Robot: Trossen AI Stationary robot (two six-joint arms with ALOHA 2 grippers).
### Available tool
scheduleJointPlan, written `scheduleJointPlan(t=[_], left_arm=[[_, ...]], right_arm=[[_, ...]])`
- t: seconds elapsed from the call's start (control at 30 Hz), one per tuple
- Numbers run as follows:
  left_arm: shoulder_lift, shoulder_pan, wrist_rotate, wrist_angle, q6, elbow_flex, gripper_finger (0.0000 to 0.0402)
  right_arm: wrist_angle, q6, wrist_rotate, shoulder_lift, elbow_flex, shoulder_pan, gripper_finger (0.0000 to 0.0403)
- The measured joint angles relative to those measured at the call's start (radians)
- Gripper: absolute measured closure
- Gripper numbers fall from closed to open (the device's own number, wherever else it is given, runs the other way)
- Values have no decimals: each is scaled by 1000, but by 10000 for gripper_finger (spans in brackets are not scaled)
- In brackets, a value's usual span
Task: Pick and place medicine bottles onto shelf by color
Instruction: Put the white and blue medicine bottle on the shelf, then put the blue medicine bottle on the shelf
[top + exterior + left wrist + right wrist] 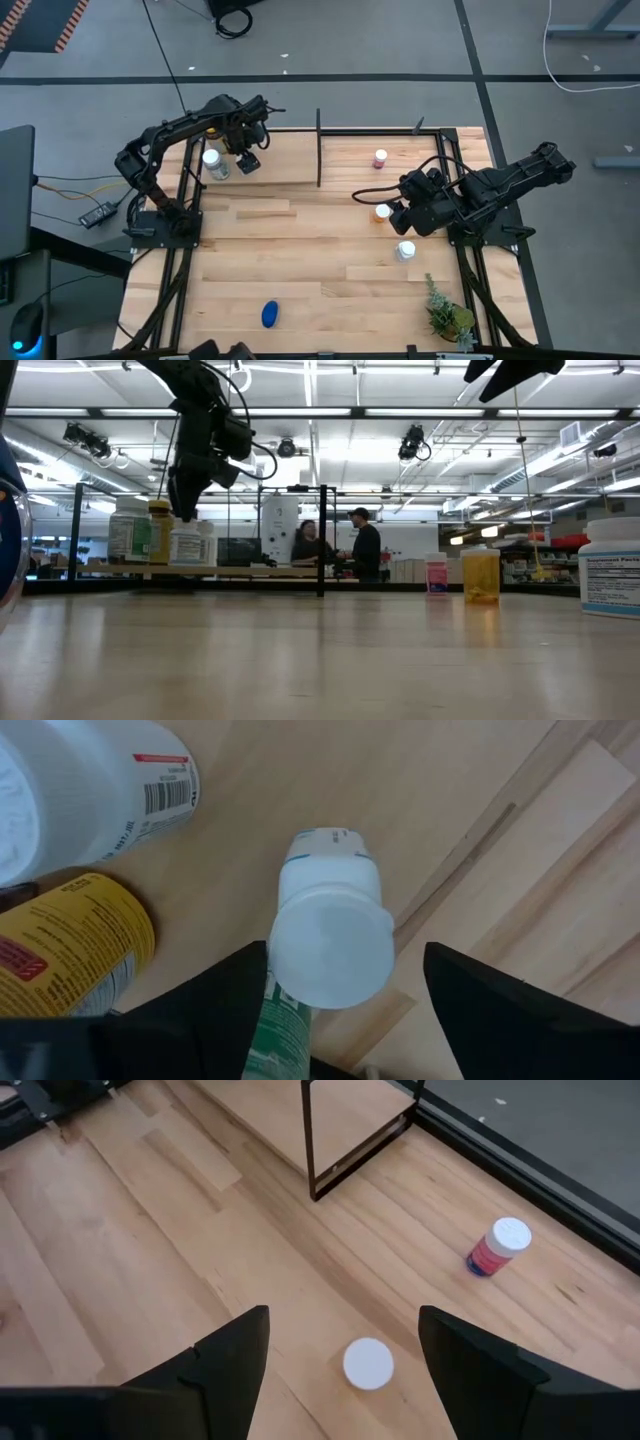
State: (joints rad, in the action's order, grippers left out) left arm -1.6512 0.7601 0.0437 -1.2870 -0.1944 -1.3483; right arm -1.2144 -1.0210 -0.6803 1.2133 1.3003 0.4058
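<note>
Pale wood, dark metal, smooth plastic

We see a table (300, 280) of light matt wood planks; at its far edge the shelf (290, 160) is the same wood, framed by thin black metal rails. On the shelf, the white bottle (330, 935) looks smooth, faintly glossy plastic beside a yellow paper-labelled bottle (70, 945); our left gripper (345, 990) is matt black.

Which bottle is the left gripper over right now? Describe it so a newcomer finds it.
Start at the shelf along the table's far edge and go to its left bay. The left gripper hangs open above a small white-capped bottle. Unlike the bigger white bottle and yellow-labelled bottle beside it, it has a teal band.
</note>
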Motion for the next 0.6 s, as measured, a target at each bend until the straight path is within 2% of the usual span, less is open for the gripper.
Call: scheduleJointPlan(t=[0.43, 0.6], left_arm=[[49, -10, 7, -35, 59, -1, 101], [112, -49, 21, -42, 96, -11, 95]], right_arm=[[-2, 6, 21, 0, 0, 0, 139], [-3, 34, 87, 0, 0, 0, 139]])
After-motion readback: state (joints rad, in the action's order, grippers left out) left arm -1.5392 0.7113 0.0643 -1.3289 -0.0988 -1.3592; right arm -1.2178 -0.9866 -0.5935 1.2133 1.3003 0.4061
